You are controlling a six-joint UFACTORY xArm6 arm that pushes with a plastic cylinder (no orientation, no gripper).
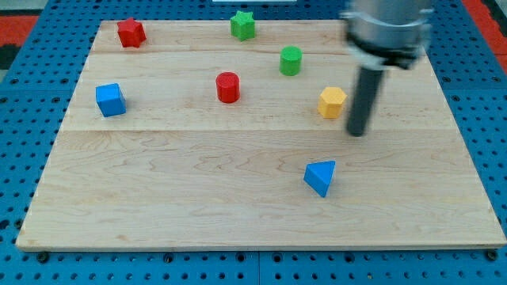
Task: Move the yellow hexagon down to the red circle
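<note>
Tip (358,133): bare rod end, holding nothing.
Yellow hexagon (332,102): just left of tip.
Red circle (228,87): well left.

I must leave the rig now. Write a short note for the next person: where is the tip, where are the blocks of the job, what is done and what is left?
Tip: my tip rests on the board just to the view's right of the yellow hexagon, very close; contact cannot be told.
Job's blocks: the red circle stands well to the view's left of the hexagon, with the green circle above the gap between them.
Done: the hexagon is not yet at the red circle.
Left: push the hexagon toward the view's left until it reaches the red circle.
</note>
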